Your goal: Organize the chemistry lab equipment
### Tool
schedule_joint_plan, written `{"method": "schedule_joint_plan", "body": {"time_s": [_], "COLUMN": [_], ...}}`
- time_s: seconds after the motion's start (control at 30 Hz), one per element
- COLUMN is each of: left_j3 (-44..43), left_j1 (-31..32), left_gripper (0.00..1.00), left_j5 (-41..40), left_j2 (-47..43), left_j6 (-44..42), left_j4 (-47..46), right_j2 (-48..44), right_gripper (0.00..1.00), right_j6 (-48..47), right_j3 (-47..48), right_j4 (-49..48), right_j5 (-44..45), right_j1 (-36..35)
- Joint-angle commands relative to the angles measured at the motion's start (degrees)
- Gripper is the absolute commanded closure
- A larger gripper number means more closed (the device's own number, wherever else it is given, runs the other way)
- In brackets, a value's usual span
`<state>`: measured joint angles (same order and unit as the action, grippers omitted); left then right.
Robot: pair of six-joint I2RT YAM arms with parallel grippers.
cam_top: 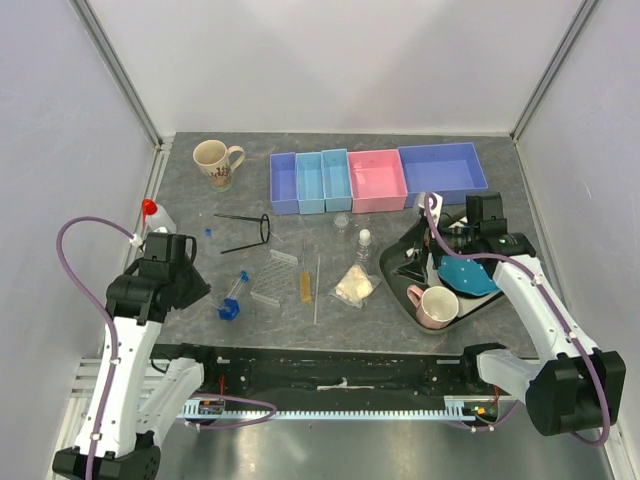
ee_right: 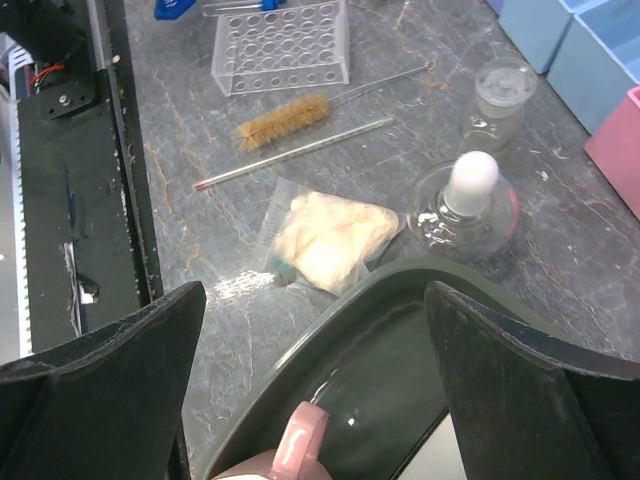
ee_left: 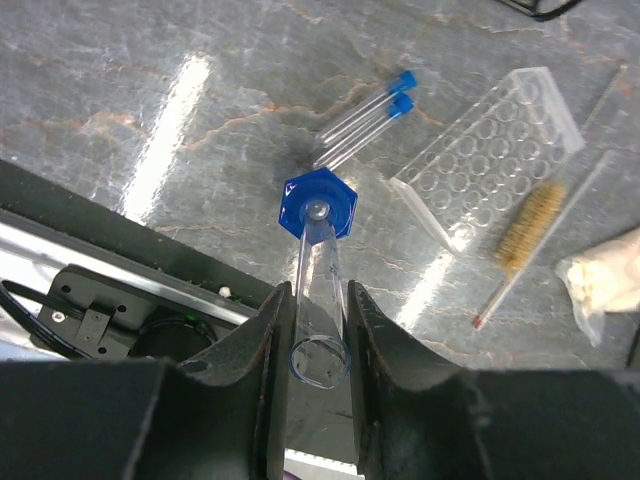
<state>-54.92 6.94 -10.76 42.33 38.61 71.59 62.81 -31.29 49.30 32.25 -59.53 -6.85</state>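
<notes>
Black fingers of the left claw are clamped on a clear cylinder with a blue hexagonal foot, near the clear rack on the table; two blue-capped tubes lie side by side close to that foot, beside the rack. On the rack's other side lie an amber bristle brush and a thin red-tipped rod, then a whitish bag and a white-capped clear bottle. Well apart from the rack, beyond the bag, the right claw stands wide apart and empty over the rim of a dark tray holding a pink mug.
</notes>
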Motion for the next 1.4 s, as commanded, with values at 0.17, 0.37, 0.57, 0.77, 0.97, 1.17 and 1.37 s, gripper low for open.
{"method": "schedule_joint_plan", "body": {"time_s": [0.17, 0.37, 0.57, 0.77, 0.97, 1.17, 1.37], "left_j3": [-5.82, -5.47, -0.02, 0.25, 0.86, 1.92, 2.62], "left_j1": [0.09, 0.70, 1.14, 4.66, 8.61, 9.85, 9.94], "left_gripper": [0.87, 0.87, 0.87, 0.87, 0.87, 0.87, 0.87], "left_j5": [21.81, 39.13, 49.52, 50.14, 49.35, 48.73, 48.82], "left_j2": [-0.14, 1.62, 3.11, 6.45, 9.09, 10.14, 9.88], "left_j6": [-4.77, -2.24, 3.56, 6.03, 7.53, 8.41, 8.32], "left_j4": [-3.46, -12.60, -28.42, -35.55, -39.68, -41.88, -42.85], "right_j2": [3.28, 10.40, 18.65, 23.85, 26.40, 27.54, 26.67], "right_gripper": [0.02, 0.02, 0.02, 0.02, 0.02, 0.16, 0.48], "right_j6": [-12.90, -14.51, -3.80, 3.68, 7.38, 8.35, 9.14], "right_j3": [5.52, 16.59, 23.37, 29.18, 30.50, 30.59, 29.89], "right_j4": [8.06, 11.88, 4.41, 1.86, 0.88, 0.80, 0.18], "right_j5": [-3.40, -0.86, 5.19, 10.22, 13.03, 13.56, 12.60], "right_j1": [-8.61, -19.50, -30.05, -34.45, -37.53, -40.17, -40.35]}}
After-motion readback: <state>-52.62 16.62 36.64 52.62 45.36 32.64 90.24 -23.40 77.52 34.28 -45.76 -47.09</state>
